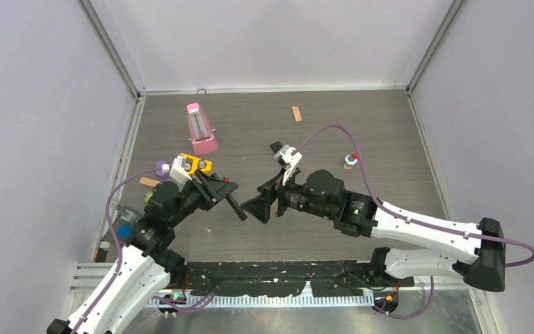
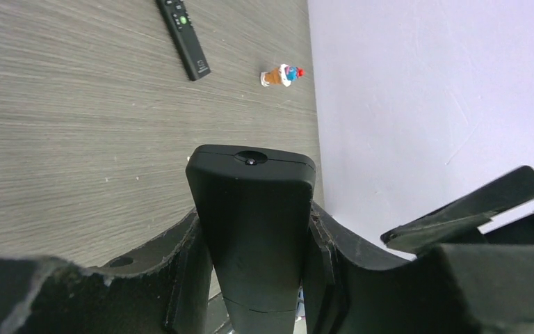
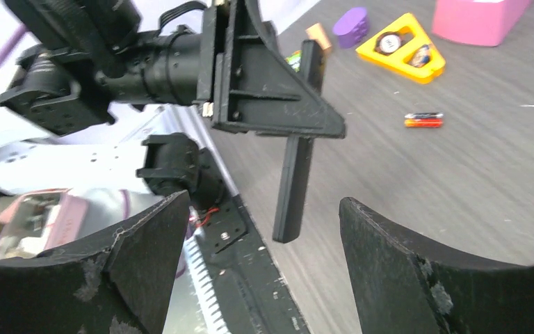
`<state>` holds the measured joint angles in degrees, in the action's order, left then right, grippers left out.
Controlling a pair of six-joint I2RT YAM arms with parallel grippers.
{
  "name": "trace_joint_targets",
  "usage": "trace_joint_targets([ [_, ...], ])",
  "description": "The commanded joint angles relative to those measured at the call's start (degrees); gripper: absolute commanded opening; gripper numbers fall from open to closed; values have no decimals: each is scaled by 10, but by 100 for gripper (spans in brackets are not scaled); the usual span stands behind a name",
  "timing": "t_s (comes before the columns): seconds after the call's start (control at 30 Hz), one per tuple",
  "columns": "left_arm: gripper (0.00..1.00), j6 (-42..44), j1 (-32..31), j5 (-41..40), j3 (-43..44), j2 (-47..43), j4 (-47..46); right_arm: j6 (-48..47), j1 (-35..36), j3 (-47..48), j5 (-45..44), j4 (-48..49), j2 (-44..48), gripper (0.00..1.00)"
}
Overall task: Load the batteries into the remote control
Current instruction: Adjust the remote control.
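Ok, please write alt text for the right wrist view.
The left gripper holds a black remote control by its upper part, with the lower end hanging free. Behind it, one red and one dark battery lie on the grey table near a yellow triangular holder. The open right gripper frames the foreground.

Overhead view looks down from behind; close wrist views face each other across the table (image 1: 264, 125).

The table (image 1: 375, 118) is grey with a fine wood grain. On its left side a pink box (image 1: 200, 129) sits far back, with a yellow triangle (image 1: 201, 165) nearer. The batteries are red and dark, and the remote (image 2: 254, 229) is plain black.
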<state>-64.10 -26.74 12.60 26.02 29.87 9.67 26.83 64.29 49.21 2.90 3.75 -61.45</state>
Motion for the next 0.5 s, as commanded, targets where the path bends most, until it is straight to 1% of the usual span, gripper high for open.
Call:
trace_joint_targets([
  [0.0,0,-4,-2,-25,24,-9,31,-95,50,53,-166,-73,-39,83],
  [0.2,0,-9,-2,-16,20,-14,28,-112,98,117,-239,-104,-136,77],
  [0.33,0,-10,-2,-12,18,-14,29,-108,113,142,-247,-105,-182,70],
  [0.4,1,-11,-2,-11,17,-15,28,-101,116,151,-242,-105,-201,64],
  [0.43,1,-11,-2,-10,16,-15,28,-98,117,153,-238,-107,-204,55],
  [0.47,1,-11,-2,-9,17,-15,27,-93,117,156,-236,-108,-211,51],
])
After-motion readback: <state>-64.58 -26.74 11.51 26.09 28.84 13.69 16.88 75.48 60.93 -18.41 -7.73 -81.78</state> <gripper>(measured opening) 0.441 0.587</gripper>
